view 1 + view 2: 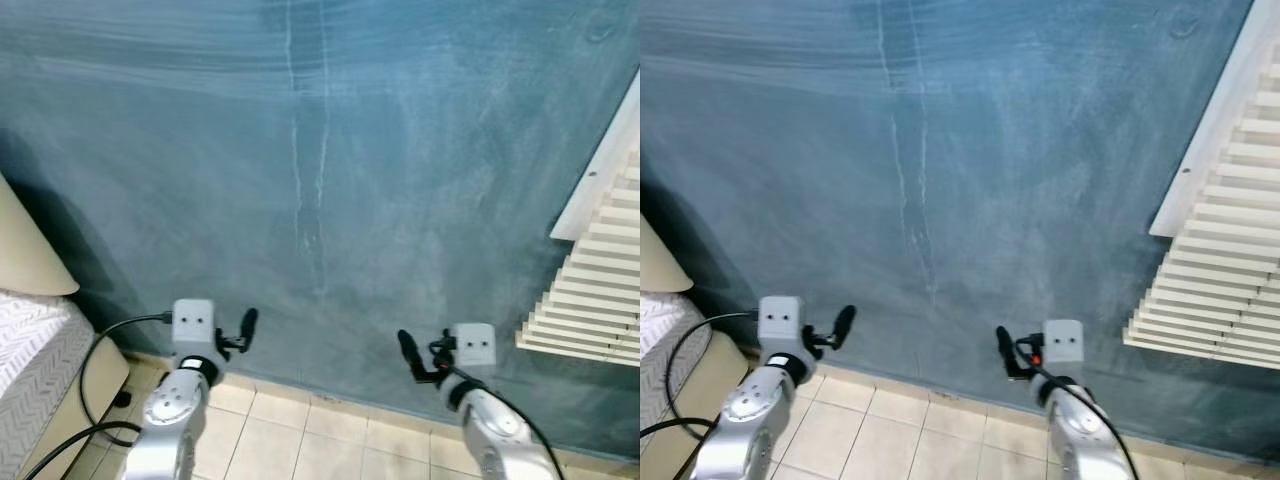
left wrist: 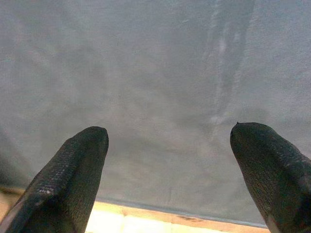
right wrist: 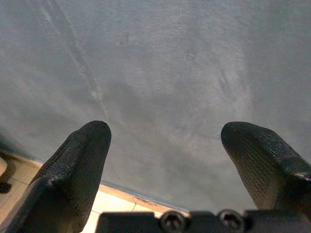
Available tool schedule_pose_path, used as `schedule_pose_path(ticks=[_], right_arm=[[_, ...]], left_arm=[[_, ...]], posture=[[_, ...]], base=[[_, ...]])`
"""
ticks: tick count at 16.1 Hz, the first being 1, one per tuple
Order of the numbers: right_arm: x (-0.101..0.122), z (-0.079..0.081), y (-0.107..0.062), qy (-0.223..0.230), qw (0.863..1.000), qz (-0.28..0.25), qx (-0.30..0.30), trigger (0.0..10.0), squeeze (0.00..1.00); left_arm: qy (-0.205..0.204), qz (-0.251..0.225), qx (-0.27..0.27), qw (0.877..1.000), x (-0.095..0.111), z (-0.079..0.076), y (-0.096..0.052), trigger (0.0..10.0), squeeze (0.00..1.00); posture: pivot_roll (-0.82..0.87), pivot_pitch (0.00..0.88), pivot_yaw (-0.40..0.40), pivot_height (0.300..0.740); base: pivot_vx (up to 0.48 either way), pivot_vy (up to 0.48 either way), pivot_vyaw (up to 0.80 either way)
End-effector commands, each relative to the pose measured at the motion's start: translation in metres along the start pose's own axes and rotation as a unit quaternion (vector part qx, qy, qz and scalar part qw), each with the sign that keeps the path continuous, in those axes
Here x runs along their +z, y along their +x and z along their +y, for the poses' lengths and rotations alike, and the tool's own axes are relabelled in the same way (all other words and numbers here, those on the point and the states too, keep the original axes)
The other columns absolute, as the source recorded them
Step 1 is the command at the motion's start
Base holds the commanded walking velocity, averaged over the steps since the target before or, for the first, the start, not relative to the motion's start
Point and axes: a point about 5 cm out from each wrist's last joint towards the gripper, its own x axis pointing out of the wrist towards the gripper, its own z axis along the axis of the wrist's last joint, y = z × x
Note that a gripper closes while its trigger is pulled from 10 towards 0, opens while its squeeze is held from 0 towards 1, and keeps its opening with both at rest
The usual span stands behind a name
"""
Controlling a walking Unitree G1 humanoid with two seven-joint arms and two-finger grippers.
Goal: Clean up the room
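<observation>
**Both hands empty, facing blank wall**

Left hand is held forward at low height, fingers spread wide, nothing gripped. Right hand is held likewise, wide and empty, probably a carry-ready pose while moving. Nothing to tidy is seen ahead: blue wall, tiled floor. Bed edge and cable lie far left, louvred shutter far right. A turn is judged necessary.

The wall is matt blue-grey plaster, brushed in uneven streaks with pale chalky runs down it. The floor is smooth cream tile with a faint sheen. The louvred shutter looks like white painted slats. The bed cover is woven cloth in a herringbone pattern. The left gripper's fingers are black, finely textured rubber or plastic; the arms are brushed silver metal.
</observation>
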Motion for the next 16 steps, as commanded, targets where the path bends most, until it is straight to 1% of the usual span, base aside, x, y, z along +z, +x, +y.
schedule_pose_path(ticks=[1, 2, 3, 4, 5, 6, 7, 9, 10, 11, 13, 14, 15, 16], right_arm=[[0.006, -0.003, -0.002, -0.022, 1.0, -0.005, -0.013, 10.0, 0.0], [0.009, -0.01, -0.018, -0.035, 0.999, -0.01, -0.036, 10.0, 0.0], [0.007, -0.011, -0.026, -0.032, 0.999, -0.008, -0.036, 10.0, 0.0], [0.005, -0.011, -0.034, -0.032, 0.999, -0.007, -0.035, 10.0, 0.0], [0.001, -0.014, -0.038, -0.026, 0.999, -0.002, -0.03, 10.0, 0.0], [0.001, -0.014, -0.037, -0.02, 0.999, -0.004, -0.026, 10.0, 0.0], [0.003, -0.013, -0.035, -0.008, 1.0, -0.01, -0.016, 10.0, 0.0], [0.005, -0.012, -0.032, -0.006, 1.0, -0.013, -0.008, 10.0, 0.0], [0.007, -0.014, -0.026, 0.003, 1.0, -0.019, -0.008, 10.0, 0.0], [0.006, -0.015, -0.023, 0.01, 1.0, -0.019, -0.005, 10.0, 0.0], [0.007, -0.016, -0.018, -0.003, 1.0, -0.022, -0.003, 10.0, 0.0], [0.007, -0.015, -0.017, -0.005, 1.0, -0.024, 0.002, 10.0, 0.0], [0.008, -0.012, -0.016, -0.002, 1.0, -0.023, 0.015, 10.0, 0.0], [0.008, -0.012, -0.016, -0.002, 1.0, -0.023, 0.015, 10.0, 0.0]], left_arm=[[0.01, -0.005, 0.007, 1.0, 0.005, 0.006, -0.008, 10.0, 0.0], [0.019, 0.008, 0.013, 1.0, 0.002, 0.013, -0.031, 10.0, 0.0], [0.021, 0.012, 0.014, 1.0, 0.001, 0.014, -0.041, 10.0, 0.0], [0.022, 0.014, 0.011, 1.0, 0.001, 0.014, -0.047, 10.0, 0.0], [0.029, 0.005, 0.013, 0.999, 0.002, 0.011, -0.044, 10.0, 0.0], [0.033, 0.004, 0.013, 0.999, 0.002, 0.009, -0.041, 10.0, 0.0], [0.032, 0.006, 0.021, 0.999, 0.001, 0.008, -0.039, 10.0, 0.0], [0.03, 0.007, 0.026, 0.999, 0.001, 0.008, -0.039, 10.0, 0.0], [0.029, -0.004, 0.026, 0.999, 0.004, 0.007, -0.032, 10.0, 0.0], [0.055, -0.009, 0.02, 0.998, 0.006, 0.003, -0.026, 10.0, 0.0], [0.059, -0.02, 0.007, 0.998, 0.009, -0.003, -0.02, 10.0, 0.0], [0.061, -0.02, 0.012, 0.998, 0.01, -0.003, -0.02, 10.0, 0.0], [0.069, -0.018, 0.025, 0.997, 0.01, -0.003, -0.02, 10.0, 0.0], [0.069, -0.018, 0.025, 0.997, 0.01, -0.003, -0.02, 10.0, 0.0]], posture=[[0.04, 0.0, 0.023, 0.74], [0.04, 0.0, 0.022, 0.74], [0.04, 0.0, 0.018, 0.74], [0.04, 0.0, 0.015, 0.74], [0.04, 0.0, 0.009, 0.74], [0.04, 0.0, 0.009, 0.74], [0.04, 0.0, 0.012, 0.74], [0.04, 0.0, 0.013, 0.74], [0.04, 0.0, 0.014, 0.74], [0.03, 0.0, 0.013, 0.74], [0.03, 0.0, 0.016, 0.74], [0.02, 0.0, 0.017, 0.74], [0.02, 0.0, 0.014, 0.74], [0.02, 0.0, 0.014, 0.74]], base=[[0.0, 0.0, 0.0], [0.0, 0.0, 0.0], [0.0, 0.0, 0.0], [0.0, 0.0, 0.0], [0.0, 0.0, 0.61], [0.0, 0.0, 0.61], [0.0, 0.0, 0.52], [0.0, 0.0, 0.52], [0.0, 0.0, 0.46], [0.0, 0.0, 0.45], [0.0, 0.0, 0.45], [0.0, 0.0, 0.44], [0.0, -0.48, 0.45], [0.0, -0.48, 0.45]])
